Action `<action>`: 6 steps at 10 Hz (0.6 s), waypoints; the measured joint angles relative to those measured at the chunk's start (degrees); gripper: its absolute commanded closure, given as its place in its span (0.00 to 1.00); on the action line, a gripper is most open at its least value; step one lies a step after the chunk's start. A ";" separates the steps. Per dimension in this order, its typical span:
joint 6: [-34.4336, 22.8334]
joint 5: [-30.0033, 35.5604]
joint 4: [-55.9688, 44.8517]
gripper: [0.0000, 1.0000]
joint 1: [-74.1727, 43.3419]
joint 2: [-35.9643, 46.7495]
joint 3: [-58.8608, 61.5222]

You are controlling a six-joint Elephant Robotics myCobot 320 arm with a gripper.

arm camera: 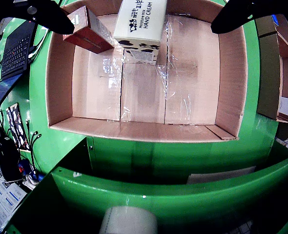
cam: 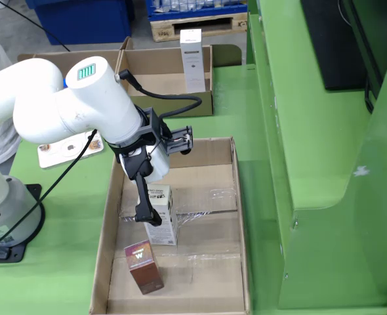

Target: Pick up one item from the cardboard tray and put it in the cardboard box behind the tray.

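End effector straddles upright hand cream box, fingers apart.

Cardboard tray: 1, containing 2 items: 1 white hand cream box and 1 reddish-brown box. Cardboard boxes behind the tray: 2, the nearer box holding 1 tall white carton. Robot arm: 1.
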 measured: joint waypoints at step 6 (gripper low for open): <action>0.00 0.87 -0.97 0.00 -0.26 -2.81 1.41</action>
